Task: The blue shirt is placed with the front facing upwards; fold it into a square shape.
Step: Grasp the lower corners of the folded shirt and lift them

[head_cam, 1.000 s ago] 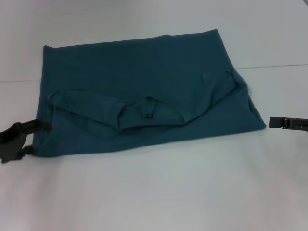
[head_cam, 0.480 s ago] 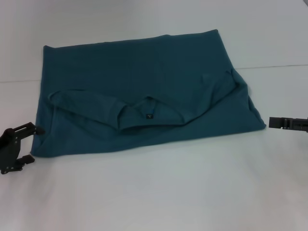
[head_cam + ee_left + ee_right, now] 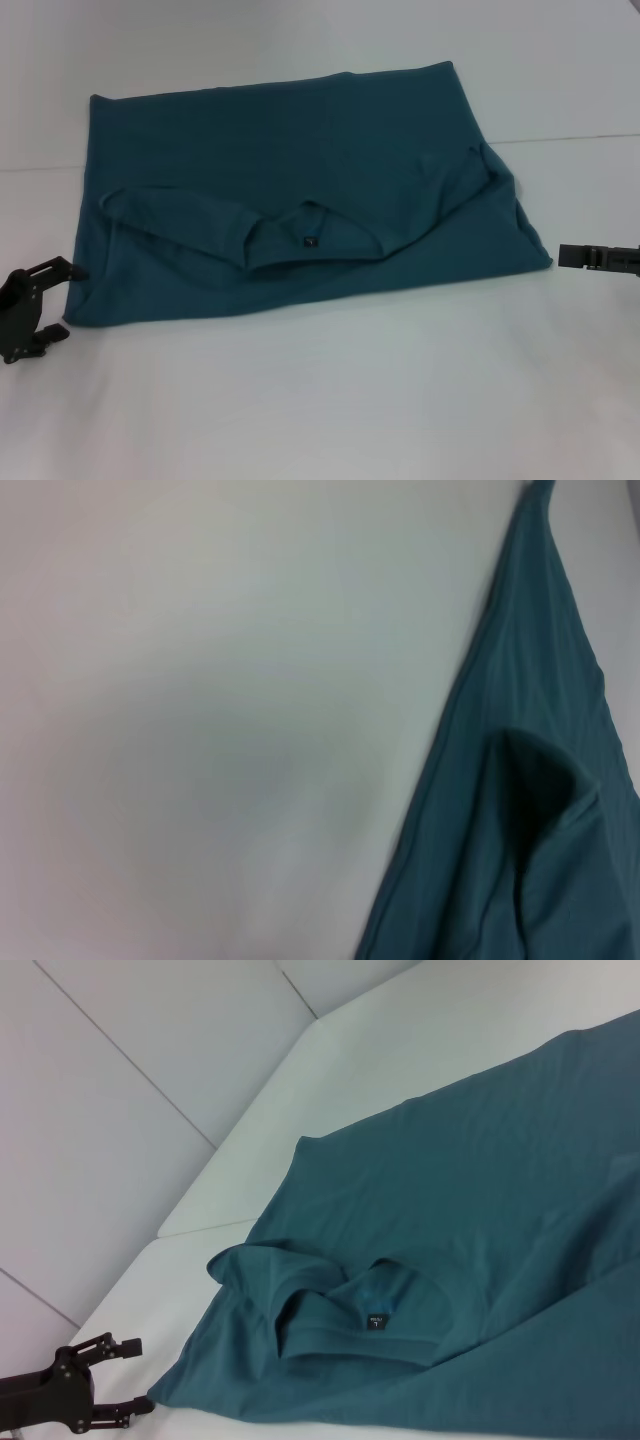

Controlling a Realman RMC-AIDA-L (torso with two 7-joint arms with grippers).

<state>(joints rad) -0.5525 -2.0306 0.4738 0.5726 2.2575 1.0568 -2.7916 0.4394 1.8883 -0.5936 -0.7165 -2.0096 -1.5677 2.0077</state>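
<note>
The blue shirt [image 3: 280, 140] lies on the white table, folded over on itself into a wide rough rectangle. Its collar and small black neck label [image 3: 311, 240] face up near the front edge. The shirt [image 3: 480, 1180] fills most of the right wrist view, and one of its side edges [image 3: 540, 830] shows in the left wrist view. My left gripper [image 3: 64, 302] stands open just off the shirt's front left corner, holding nothing; it [image 3: 133, 1378] also shows in the right wrist view. My right gripper [image 3: 572, 255] hovers off the shirt's front right corner, apart from the cloth.
White tabletop [image 3: 330, 400] stretches in front of the shirt and on both sides. A seam in the surface [image 3: 580, 137] runs behind the shirt's right side.
My left gripper, already open, has come down by the shirt's front left corner and drawn back a little to the left and front. The corner lies flat. The right arm has not moved.
</note>
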